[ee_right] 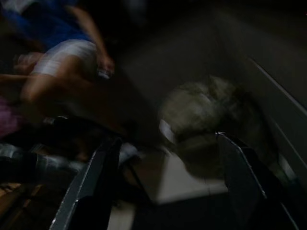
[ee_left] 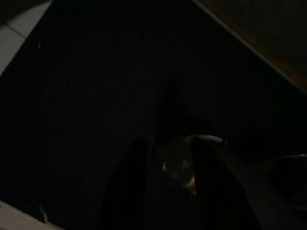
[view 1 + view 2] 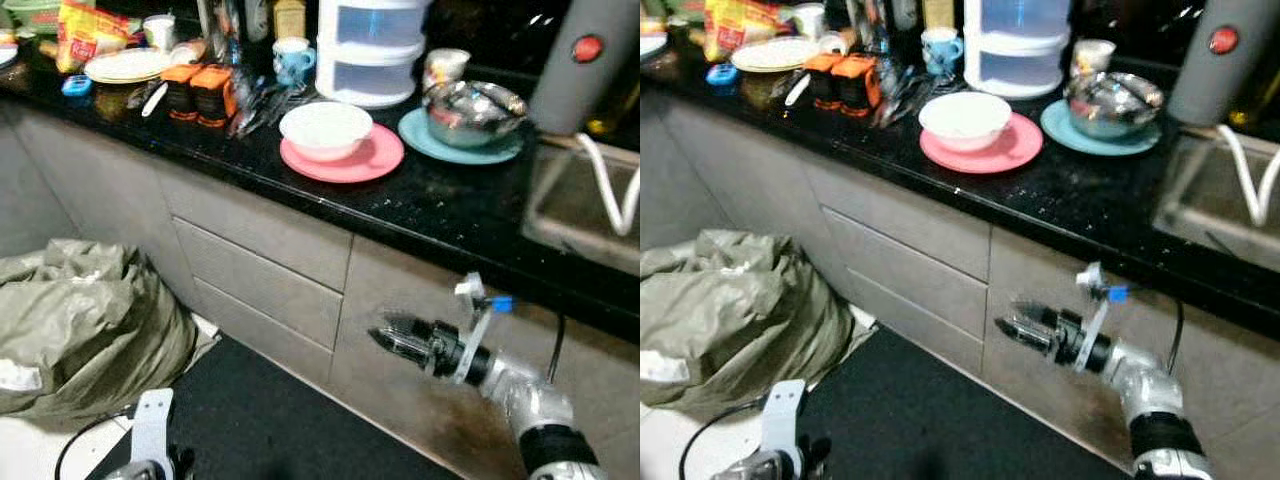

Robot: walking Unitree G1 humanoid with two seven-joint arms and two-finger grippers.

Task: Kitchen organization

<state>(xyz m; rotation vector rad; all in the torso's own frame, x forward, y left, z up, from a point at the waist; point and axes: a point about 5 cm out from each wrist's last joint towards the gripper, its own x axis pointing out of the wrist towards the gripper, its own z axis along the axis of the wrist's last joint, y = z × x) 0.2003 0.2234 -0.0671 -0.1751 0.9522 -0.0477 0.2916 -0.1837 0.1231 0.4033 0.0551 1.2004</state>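
Black floor mat (image 3: 270, 420) nearest, spread at the foot of the cabinets. Over it, low at the near left, left gripper (image 2: 168, 143), hanging idle; very dark in the left wrist view, the two black fingers just made out with a gap between them, pinching nothing.

To the left on the pale floor, crumpled grey-green plastic bag (image 3: 80, 320), slumped beside the mat and just in front of the grey cabinet drawers (image 3: 270, 270).

At the near right, right gripper (image 3: 378, 337), held out level below the counter edge, pointing left along the cabinet front; fingers spread wide in the right wrist view, empty, with the bag blurred beyond them and a blurred person (image 1: 72, 57) to one side.

Above, black stone counter (image 3: 440, 200), holding the kitchenware, all of it well apart from both grippers. Close to the front edge:
- round pink plate (image 3: 372, 160), carrying a white bowl (image 3: 325, 128), upright;
- to its right, round teal plate (image 3: 418, 135), carrying a shiny steel bowl (image 3: 472, 110).

At the far right, sunk into the counter, steel sink (image 3: 580, 210), a white hose (image 3: 612, 185) looping over it.

Further left along the counter, two dark jars with orange lids (image 3: 195, 88), side by side, and past them a stack of pale plates (image 3: 125, 65).

Toward the back:
- blue-and-white mug (image 3: 293, 58);
- white plastic drawer unit (image 3: 370, 50);
- small pale cup (image 3: 445, 65);
- yellow-and-red snack packet (image 3: 90, 30) in the far left corner;
- grey appliance with a red button (image 3: 590, 50) above the sink.
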